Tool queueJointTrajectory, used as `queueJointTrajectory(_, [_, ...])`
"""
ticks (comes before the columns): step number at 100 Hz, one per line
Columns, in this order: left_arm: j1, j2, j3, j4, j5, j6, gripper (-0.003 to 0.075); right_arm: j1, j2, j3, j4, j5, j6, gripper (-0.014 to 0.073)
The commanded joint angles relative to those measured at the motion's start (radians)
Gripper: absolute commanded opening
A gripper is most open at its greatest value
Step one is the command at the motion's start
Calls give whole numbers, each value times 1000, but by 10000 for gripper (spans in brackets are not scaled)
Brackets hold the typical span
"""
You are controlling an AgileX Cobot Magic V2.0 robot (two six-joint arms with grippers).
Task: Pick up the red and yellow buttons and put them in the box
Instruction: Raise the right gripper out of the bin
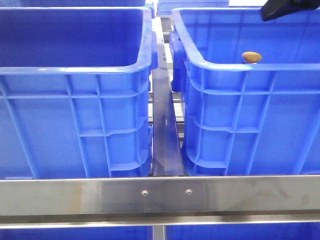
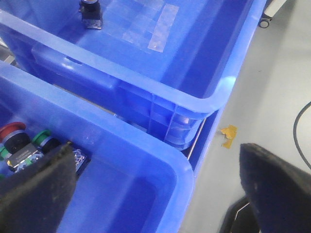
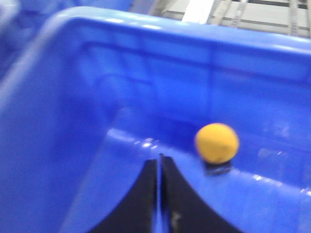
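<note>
A yellow button (image 1: pixel 251 57) with a round orange-yellow cap sits inside the right blue crate (image 1: pixel 215 65), close to its front wall. In the right wrist view the same yellow button (image 3: pixel 216 143) stands on a dark stem on the crate floor, just beside and beyond my right gripper (image 3: pixel 159 158), which is shut with nothing between its fingers. That right gripper (image 1: pixel 265 16) hangs over the crate's far right. My left gripper (image 2: pixel 155 150) is open over a crate corner (image 2: pixel 165 165). A red button (image 2: pixel 12 130) lies there among green-capped parts (image 2: pixel 44 138).
The left blue crate (image 1: pixel 75 70) stands beside the right one, with a metal rail (image 1: pixel 162 125) between them and a steel bar (image 1: pixel 160 195) across the front. A second crate (image 2: pixel 194 92) holds a small dark part (image 2: pixel 91 12) and tape patches. Grey floor (image 2: pixel 272 97) lies beyond.
</note>
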Motion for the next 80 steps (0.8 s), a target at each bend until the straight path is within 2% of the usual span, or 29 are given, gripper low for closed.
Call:
queueJointTrajectory(1, [1,-29,-27,-32,-46,-12,638,-3,-110,12,35,44,-8,-61])
queueJointTrajectory(18, [1,-29,-27,-32,-46,-12,638,-3,-256,93,60,151,-8,-64])
queueJointTrajectory(30, [1,-29,-27,-32,-42,-12,638,-3,-365,179,106,142,-8,-64])
queueJointTrajectory(63, [1,-29,-27,-29,-47,-44,638,-3,-698,401,110,122,-8,-64])
queueJointTrajectory(72, [1,-29,-27,3,-72,-110,638,-3,-786,439,110,119,-8,-64])
queueJointTrajectory(80, [1,-29,-27,87,-102,-225,638,-3,-840,456,110,118,-8,-64])
